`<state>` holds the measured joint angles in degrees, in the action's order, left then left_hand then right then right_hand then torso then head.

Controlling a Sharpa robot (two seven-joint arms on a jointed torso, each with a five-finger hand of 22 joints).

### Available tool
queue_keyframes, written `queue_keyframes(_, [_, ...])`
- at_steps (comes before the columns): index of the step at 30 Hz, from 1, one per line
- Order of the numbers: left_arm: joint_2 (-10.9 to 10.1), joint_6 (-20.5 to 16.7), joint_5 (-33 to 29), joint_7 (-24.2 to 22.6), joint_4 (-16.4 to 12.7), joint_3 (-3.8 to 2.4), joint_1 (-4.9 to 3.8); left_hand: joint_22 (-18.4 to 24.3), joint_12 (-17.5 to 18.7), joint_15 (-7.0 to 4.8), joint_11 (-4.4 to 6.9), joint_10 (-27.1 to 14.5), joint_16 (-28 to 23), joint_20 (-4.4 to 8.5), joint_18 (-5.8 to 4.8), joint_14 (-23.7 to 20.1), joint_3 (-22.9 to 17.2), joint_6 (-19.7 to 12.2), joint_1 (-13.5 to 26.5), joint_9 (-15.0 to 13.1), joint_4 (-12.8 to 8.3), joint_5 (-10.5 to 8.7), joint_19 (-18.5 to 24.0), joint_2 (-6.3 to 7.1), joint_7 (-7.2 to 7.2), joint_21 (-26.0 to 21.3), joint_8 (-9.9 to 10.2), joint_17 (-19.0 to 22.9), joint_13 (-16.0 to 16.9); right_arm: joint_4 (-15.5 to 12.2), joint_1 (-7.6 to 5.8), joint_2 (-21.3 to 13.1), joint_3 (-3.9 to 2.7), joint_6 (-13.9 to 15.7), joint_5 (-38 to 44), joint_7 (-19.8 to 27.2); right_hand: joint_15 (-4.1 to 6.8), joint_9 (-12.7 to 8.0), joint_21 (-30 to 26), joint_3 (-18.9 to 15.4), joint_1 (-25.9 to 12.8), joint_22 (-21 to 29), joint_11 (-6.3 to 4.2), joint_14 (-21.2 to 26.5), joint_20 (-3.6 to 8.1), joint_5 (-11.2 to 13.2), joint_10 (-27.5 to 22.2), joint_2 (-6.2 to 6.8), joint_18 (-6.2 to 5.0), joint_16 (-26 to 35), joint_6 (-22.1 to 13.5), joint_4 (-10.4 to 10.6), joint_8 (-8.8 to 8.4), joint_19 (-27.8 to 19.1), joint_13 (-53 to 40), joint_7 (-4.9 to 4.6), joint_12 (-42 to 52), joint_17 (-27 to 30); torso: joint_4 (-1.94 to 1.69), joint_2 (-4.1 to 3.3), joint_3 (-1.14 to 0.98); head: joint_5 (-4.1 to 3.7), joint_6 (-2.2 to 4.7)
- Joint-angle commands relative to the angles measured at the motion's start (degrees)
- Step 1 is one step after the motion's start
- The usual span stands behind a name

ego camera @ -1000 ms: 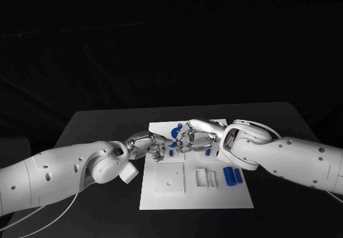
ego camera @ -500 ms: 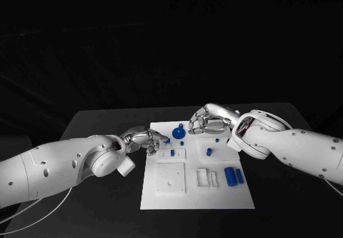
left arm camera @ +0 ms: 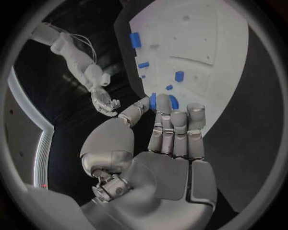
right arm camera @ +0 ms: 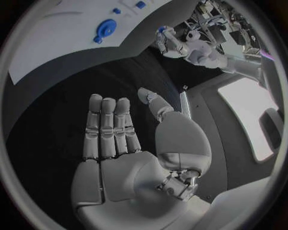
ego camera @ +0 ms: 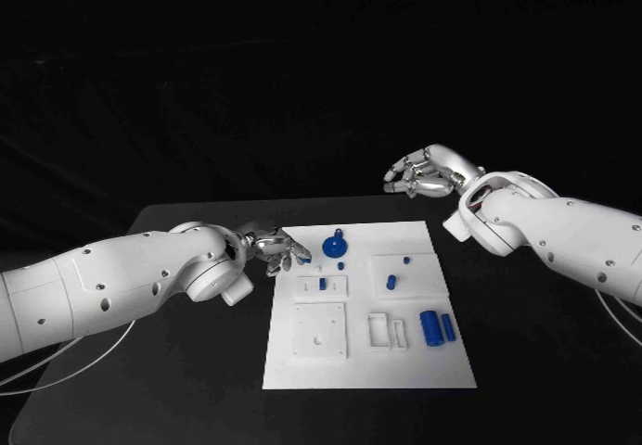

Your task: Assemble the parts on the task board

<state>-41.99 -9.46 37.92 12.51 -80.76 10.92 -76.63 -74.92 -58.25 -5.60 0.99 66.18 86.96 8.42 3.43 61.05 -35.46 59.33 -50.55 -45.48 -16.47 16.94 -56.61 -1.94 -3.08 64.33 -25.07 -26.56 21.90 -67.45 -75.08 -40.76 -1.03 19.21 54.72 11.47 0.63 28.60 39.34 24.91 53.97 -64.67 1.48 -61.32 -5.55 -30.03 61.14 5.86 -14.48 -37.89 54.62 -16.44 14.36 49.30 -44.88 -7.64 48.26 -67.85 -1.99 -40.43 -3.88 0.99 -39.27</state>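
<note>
The white task board (ego camera: 368, 371) lies mid-bench with blue parts (ego camera: 430, 327) on it and dark bench (ego camera: 200, 389) free all round; the left hand (ego camera: 275, 250) hovers at its far left edge, the right hand (ego camera: 426, 172) raised well beyond, the left holding a small blue part, the right empty with fingers extended.

1. The right hand (right arm camera: 114, 143) has its palm toward the camera, the fingers (right arm camera: 108, 124) straight and side by side, the thumb (right arm camera: 153, 105) standing apart. It holds nothing.
2. Beyond the fingertips is the black table (right arm camera: 90, 76), and further the white task board (right arm camera: 54, 43).
3. On the board stands a round blue part (right arm camera: 105, 29) with a small tab; two smaller blue parts (right arm camera: 139, 5) lie near the board's edge.
4. The left hand (right arm camera: 163, 37) is just beside the board's edge, on its white arm (right arm camera: 201, 55).
</note>
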Motion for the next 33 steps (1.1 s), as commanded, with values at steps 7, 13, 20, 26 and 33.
queue_keyframes(7, [1.92,-7.15,15.41,9.39,-0.30,2.38,-0.58,0.36,1.15,-6.99,5.60,8.57,-0.41,7.48,1.99,8.21,-0.05,6.13,-0.19,-0.79,0.06,4.29,-3.01,2.00,3.50,0.81,-4.28,-0.97,0.00,6.06,-1.59,2.87,-0.06,1.96,-11.94,3.73,-6.89,-0.78,-11.63,1.27,-0.62,7.02,4.25,6.89,-4.45,-0.02,-3.92,-0.33,2.75,17.04,-3.41,-0.45,-0.21,-11.48,18.92,-2.35,-22.83,18.12,-0.16,0.24,0.02,0.32,-0.58])
queue_keyframes(13, [3.49,-9.31,19.01,11.23,0.05,2.95,-0.57,0.39,1.53,-7.40,6.01,10.00,-0.59,7.54,2.42,9.56,0.09,7.27,0.08,-1.17,-0.15,7.25,-4.04,2.52,3.91,1.31,-4.20,-1.71,0.30,10.72,-1.91,5.55,-0.07,2.12,-13.12,4.32,-8.22,-1.51,-13.72,0.13,-0.49,8.22,5.57,8.52,-5.84,-0.08,-3.70,-0.47,2.66,19.56,-4.39,-0.10,0.14,-14.05,24.88,-2.71,-28.08,23.24,-0.29,0.63,-0.01,0.12,-1.08])
queue_keyframes(20, [4.93,-11.04,20.56,11.52,0.53,2.94,-0.41,0.31,1.55,-7.71,6.36,11.05,-0.49,7.56,2.77,10.51,0.20,8.20,0.23,-1.58,-0.18,9.31,-4.76,2.93,4.26,1.82,-4.34,-2.42,0.71,14.86,-2.03,8.07,-0.08,0.97,-14.23,4.57,-10.99,-2.22,-16.41,0.12,-0.31,8.41,7.50,14.19,-7.07,-0.23,-5.11,-0.40,3.85,22.70,-5.49,0.01,0.47,-20.20,31.22,-3.03,-34.14,29.26,-0.49,0.88,-0.02,-0.01,-1.46])
queue_keyframes(26, [5.88,-11.45,22.56,12.21,1.02,2.94,0.42,0.20,1.29,-7.99,6.65,11.76,-0.13,7.54,3.02,11.20,0.32,8.76,0.35,-2.02,-0.23,10.42,-5.23,3.09,4.55,2.26,-4.61,-3.09,1.17,15.53,-2.03,8.93,-0.08,0.41,-14.23,4.94,-11.39,-2.67,-16.64,0.57,-0.24,8.09,7.86,14.75,-7.52,0.41,-4.09,-1.13,3.58,22.25,-6.64,0.05,0.59,-21.07,34.47,-1.62,-36.86,32.60,-0.32,0.73,-0.04,0.19,-1.53])
queue_keyframes(33, [6.64,-11.59,23.71,12.34,1.93,2.94,1.19,0.12,1.14,-8.08,6.76,11.97,0.05,7.51,3.13,11.45,0.29,8.89,0.28,-2.27,-0.26,11.12,-5.36,3.22,4.66,2.49,-4.77,-3.44,1.42,15.50,-2.03,9.20,-0.08,0.19,-14.33,4.90,-11.42,-2.75,-16.68,0.53,-0.36,8.02,7.87,14.76,-7.73,0.46,-3.37,-1.15,3.32,21.69,-6.45,0.04,0.99,-21.11,35.71,-2.57,-37.66,33.89,-0.40,0.74,-0.05,0.13,-2.01])
